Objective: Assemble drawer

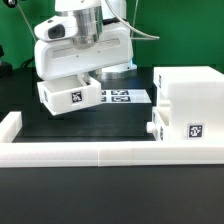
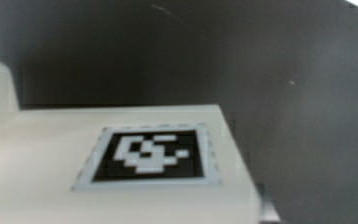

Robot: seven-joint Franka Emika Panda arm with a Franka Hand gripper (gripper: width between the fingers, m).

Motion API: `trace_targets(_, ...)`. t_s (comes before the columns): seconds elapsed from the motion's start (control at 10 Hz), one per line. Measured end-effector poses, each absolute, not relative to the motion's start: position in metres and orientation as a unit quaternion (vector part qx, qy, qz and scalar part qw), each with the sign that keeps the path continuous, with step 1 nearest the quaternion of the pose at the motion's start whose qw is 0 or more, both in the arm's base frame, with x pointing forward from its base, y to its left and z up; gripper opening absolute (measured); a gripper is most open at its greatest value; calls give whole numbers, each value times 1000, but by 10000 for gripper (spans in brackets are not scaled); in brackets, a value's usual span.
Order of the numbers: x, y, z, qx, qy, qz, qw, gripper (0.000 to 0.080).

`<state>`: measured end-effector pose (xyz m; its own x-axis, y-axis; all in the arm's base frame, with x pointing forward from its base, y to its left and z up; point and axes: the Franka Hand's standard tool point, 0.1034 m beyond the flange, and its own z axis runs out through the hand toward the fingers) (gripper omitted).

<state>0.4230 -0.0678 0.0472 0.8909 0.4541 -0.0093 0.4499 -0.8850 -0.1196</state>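
A small white tray (image 1: 68,94) with a black-and-white tag sits tilted right under my gripper (image 1: 90,76), at the exterior view's left, above the black table. The gripper looks shut on the tray, though the hand hides its fingertips. In the wrist view the tray's white face with its tag (image 2: 153,155) fills the frame's lower left very close, and no finger shows. The tall white box shell (image 1: 186,105) stands at the exterior view's right with a tag on its front. A small white piece (image 1: 154,130) juts from its lower left side. I cannot tell what it is.
The marker board (image 1: 124,97) lies flat on the black table between the tray and the shell. A long low white wall (image 1: 90,152) borders the table's near side, with a raised end at the exterior view's left (image 1: 10,125).
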Motion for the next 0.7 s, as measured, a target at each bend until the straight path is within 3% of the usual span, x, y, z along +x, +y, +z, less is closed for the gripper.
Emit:
trace_targets(0.6, 472, -63, 51, -864, -500, 14, 61, 42)
trace_targets(0.7, 469, -65, 49, -838, -542, 12, 61, 42)
